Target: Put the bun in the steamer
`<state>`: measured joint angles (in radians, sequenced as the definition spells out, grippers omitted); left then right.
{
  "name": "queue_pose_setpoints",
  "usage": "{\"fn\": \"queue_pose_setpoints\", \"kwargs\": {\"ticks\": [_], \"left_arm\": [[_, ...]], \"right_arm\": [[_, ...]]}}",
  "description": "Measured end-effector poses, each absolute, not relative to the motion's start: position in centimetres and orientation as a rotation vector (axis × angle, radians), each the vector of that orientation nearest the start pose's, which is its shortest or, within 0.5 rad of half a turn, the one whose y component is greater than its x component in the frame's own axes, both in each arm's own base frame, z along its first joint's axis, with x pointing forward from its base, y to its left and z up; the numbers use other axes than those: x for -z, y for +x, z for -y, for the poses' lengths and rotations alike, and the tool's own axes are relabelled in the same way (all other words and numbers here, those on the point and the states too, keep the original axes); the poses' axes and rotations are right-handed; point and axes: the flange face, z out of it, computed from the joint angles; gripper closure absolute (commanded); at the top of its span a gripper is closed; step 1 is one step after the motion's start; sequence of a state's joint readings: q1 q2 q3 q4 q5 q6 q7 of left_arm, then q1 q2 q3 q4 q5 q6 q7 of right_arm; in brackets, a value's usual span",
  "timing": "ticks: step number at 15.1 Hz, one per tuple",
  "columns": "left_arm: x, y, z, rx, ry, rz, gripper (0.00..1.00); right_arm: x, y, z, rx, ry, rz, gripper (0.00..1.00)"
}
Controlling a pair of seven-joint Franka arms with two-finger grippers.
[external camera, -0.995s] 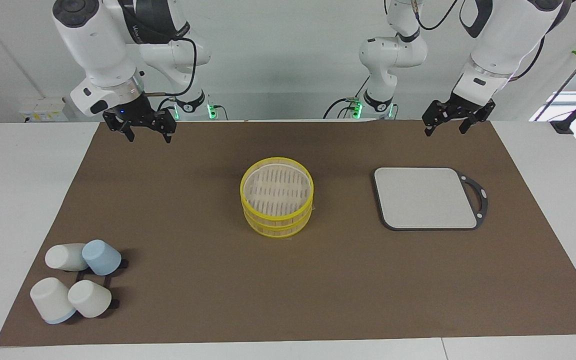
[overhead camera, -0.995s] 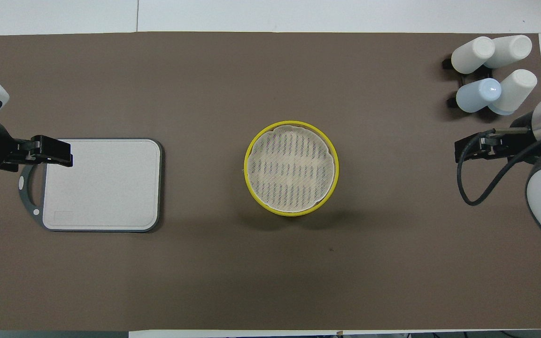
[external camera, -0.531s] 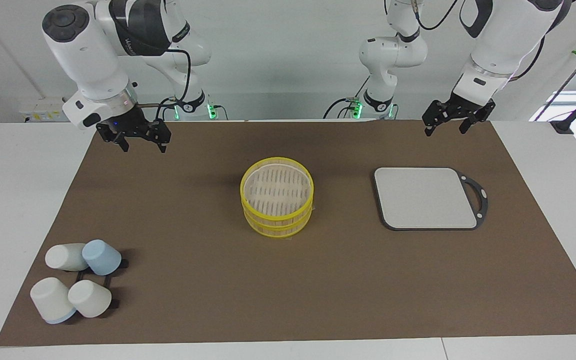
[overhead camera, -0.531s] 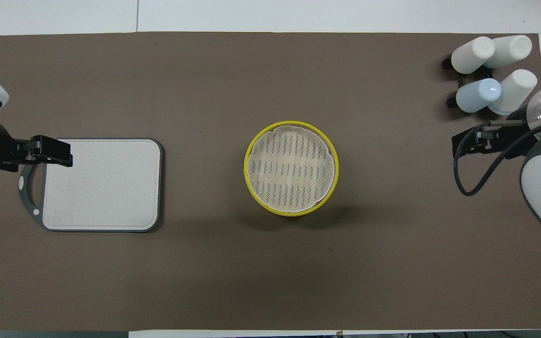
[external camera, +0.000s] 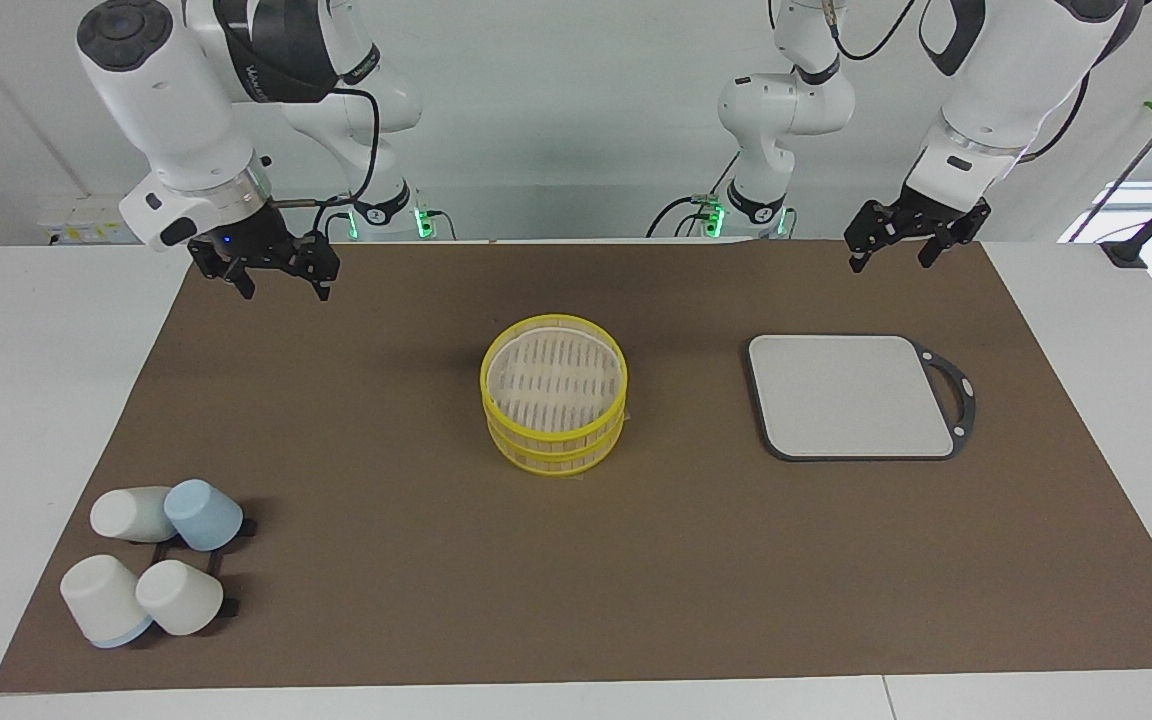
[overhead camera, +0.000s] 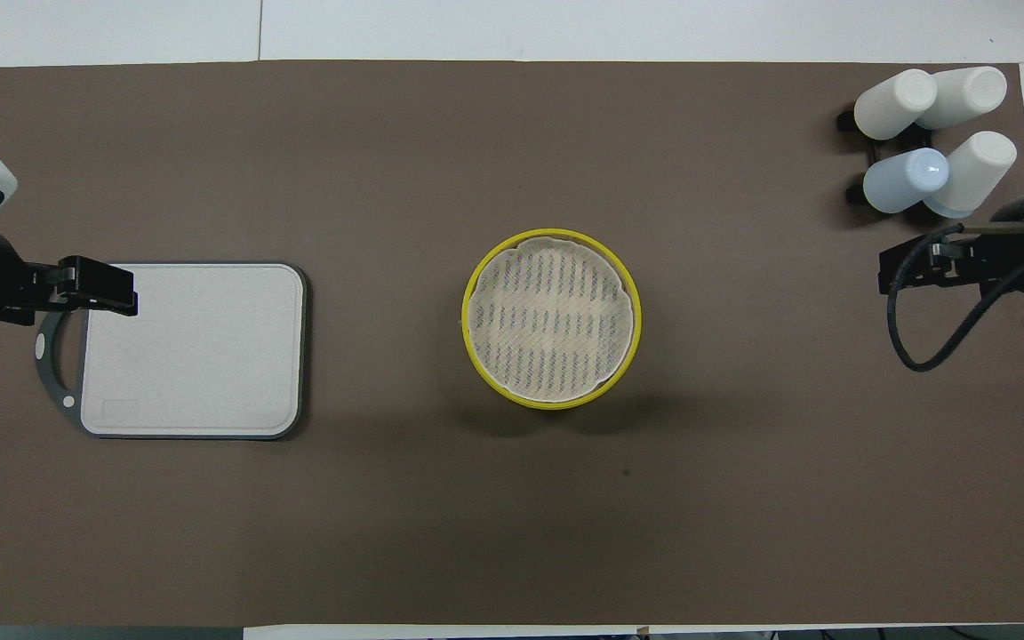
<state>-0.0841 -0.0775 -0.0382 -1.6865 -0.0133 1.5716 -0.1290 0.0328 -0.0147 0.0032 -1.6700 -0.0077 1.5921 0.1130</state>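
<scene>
The steamer (external camera: 551,455), a round two-tier basket with yellow rims and a pale slatted floor, stands in the middle of the brown mat; it also shows in the overhead view (overhead camera: 552,404). Nothing lies in it. No bun shows in either view. My left gripper (external camera: 891,255) is open and empty, raised over the mat by the grey board's handle end; it also shows in the overhead view (overhead camera: 112,298). My right gripper (external camera: 281,290) is open and empty, raised over the mat at the right arm's end; it also shows in the overhead view (overhead camera: 908,267).
A grey square board (external camera: 851,395) with a black handle lies flat toward the left arm's end, bare on top; it also shows in the overhead view (overhead camera: 196,351). Several white and blue cups (external camera: 151,570) on a black rack sit at the right arm's end, farther from the robots (overhead camera: 934,133).
My right gripper has shifted a little toward the right arm's end of the table, still open and empty. The left arm has not moved.
</scene>
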Motion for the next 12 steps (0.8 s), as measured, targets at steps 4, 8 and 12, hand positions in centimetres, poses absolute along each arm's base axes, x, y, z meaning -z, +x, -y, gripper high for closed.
{"fn": "queue_pose_setpoints", "kwargs": {"ticks": [4, 8, 12], "left_arm": [[-61.2, 52.4, 6.7, -0.060, -3.147, 0.012, 0.00], [-61.2, 52.4, 6.7, -0.060, -3.147, 0.012, 0.00], [-61.2, 52.4, 6.7, -0.060, -3.147, 0.012, 0.00]], "right_arm": [[-59.2, 54.9, -0.3, -0.085, -3.146, -0.167, 0.00], [-59.3, 54.9, 1.1, -0.080, -3.143, -0.205, 0.00], [-59.5, 54.9, 1.1, -0.075, -3.142, -0.206, 0.00]]}}
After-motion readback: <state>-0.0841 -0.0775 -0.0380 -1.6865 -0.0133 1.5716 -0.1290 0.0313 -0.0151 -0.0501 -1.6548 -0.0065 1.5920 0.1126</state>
